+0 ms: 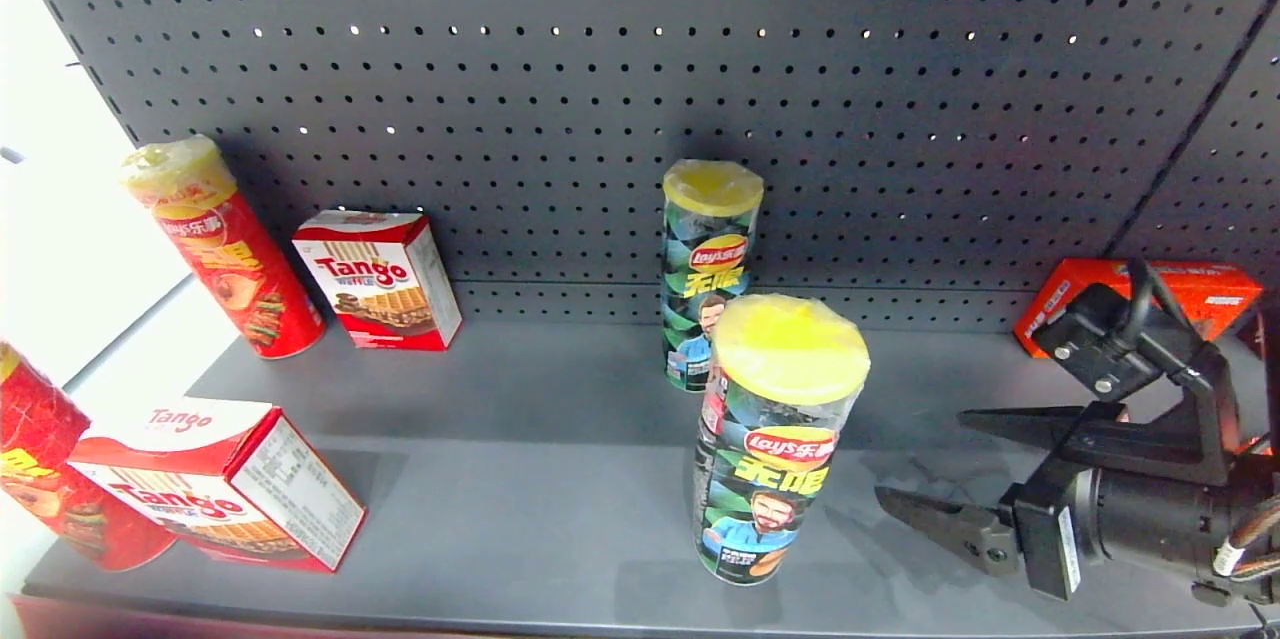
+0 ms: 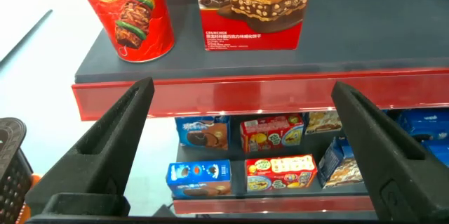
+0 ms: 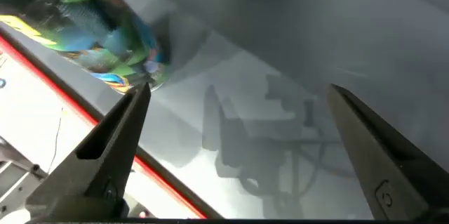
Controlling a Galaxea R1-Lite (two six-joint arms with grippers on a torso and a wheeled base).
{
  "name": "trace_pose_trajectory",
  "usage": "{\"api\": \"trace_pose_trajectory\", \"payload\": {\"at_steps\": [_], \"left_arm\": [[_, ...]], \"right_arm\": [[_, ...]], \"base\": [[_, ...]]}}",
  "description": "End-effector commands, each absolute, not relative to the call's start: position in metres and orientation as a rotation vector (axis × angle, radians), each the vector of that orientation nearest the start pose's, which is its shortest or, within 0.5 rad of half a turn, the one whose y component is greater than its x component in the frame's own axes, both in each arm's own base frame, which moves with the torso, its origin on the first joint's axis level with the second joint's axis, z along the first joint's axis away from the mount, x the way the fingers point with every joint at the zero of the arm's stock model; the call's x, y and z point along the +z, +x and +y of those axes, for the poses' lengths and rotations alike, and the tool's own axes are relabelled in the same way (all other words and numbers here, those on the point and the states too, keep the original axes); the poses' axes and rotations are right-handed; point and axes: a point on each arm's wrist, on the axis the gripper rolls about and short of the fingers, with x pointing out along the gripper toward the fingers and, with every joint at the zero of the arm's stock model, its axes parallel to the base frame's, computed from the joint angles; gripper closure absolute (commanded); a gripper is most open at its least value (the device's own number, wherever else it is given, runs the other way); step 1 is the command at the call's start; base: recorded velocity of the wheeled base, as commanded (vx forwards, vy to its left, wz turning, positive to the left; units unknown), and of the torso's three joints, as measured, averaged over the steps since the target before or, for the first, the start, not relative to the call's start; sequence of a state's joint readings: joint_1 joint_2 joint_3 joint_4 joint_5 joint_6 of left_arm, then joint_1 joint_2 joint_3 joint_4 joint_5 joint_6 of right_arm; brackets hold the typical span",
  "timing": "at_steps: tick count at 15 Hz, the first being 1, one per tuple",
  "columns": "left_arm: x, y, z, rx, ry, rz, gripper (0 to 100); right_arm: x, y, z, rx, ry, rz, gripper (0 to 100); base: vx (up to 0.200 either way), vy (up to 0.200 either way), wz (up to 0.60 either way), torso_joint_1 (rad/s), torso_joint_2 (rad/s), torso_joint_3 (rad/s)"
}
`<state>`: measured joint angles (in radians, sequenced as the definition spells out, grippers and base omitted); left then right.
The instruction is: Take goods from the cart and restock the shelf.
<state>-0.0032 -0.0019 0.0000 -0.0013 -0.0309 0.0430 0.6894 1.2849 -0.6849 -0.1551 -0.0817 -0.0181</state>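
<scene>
Black plastic right gripper [image 1: 922, 456] hangs low over the grey metal shelf [image 1: 520, 429], jaws spread wide with nothing in them. Its tips point at the front green cylindrical chip can with a yellow lid [image 1: 765, 439], just beside it. That can stands upright near the shelf's front edge, and a second green yellow-lidded can [image 1: 706, 274] stands right behind it by the perforated dark back panel [image 1: 640, 69]. An orange-red carton [image 1: 1150, 291] sits behind the arm. Over on the left, the left gripper [image 2: 242, 87] is wide open and empty too, facing the shelf's red edge strip [image 2: 280, 92]. A red chip can [image 2: 133, 13] and a red-and-white wafer box [image 2: 252, 6] stand up front there.
</scene>
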Motion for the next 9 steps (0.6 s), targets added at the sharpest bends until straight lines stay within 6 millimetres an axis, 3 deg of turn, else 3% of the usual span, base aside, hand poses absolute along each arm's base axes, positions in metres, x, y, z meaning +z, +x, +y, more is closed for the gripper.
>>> {"api": "trace_pose_trajectory", "payload": {"at_steps": [1, 9], "left_arm": [[0.076, -0.023, -0.001, -0.034, 0.045, -0.002, 0], [0.075, -0.023, -0.001, -0.032, 0.040, -0.001, 0]], "right_arm": [[0.204, 0.163, 0.136, 0.596, -0.209, 0.438, 0], [0.204, 0.175, 0.155, 0.616, -0.222, 0.448, 0]], "base": [[0.000, 0.000, 0.00, 0.000, 0.00, 0.000], [0.000, 0.000, 0.00, 0.000, 0.00, 0.000]]}}
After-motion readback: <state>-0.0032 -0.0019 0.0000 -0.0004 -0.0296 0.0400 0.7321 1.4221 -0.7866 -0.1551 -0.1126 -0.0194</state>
